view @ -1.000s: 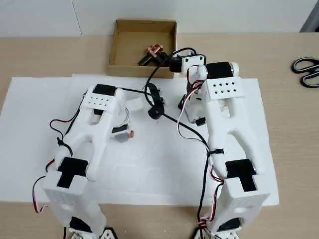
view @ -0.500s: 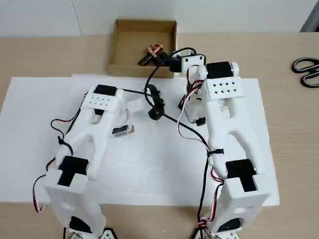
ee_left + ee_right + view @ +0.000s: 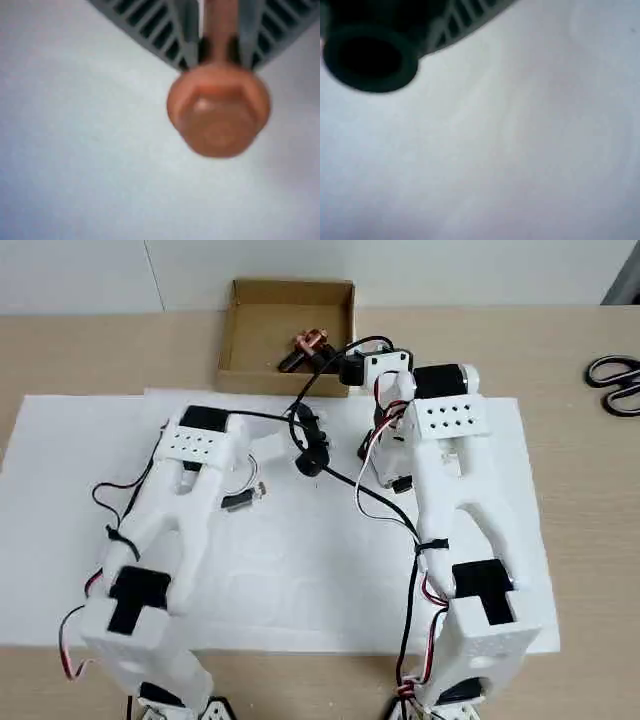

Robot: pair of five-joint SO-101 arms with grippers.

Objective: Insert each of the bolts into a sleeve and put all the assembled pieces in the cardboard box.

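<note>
Left wrist view: the left gripper (image 3: 218, 47) is closed narrowly on the shank of a copper bolt (image 3: 218, 112). Its grey ribbed fingers (image 3: 186, 30) press on both sides, and the six-sided head sticks out past their tips, facing the camera.
Bolt location: held off the white sheet (image 3: 75, 165), which lies blurred behind it.
Right wrist view: the right gripper (image 3: 415, 30) holds a black sleeve (image 3: 370, 60) at its tip, with the round open end turned to the camera. A ribbed finger lies just beside it.
Sleeve location: held above the white sheet.
High view: both arms lean over the sheet, and their front ends are near each other at its far middle.
Cardboard box (image 3: 230, 340): on the table (image 3: 80, 350) past the sheet's far edge, with a copper and black finished piece (image 3: 305, 348) inside.
Scissors (image 3: 614, 380): on the table, well apart to the right.
</note>
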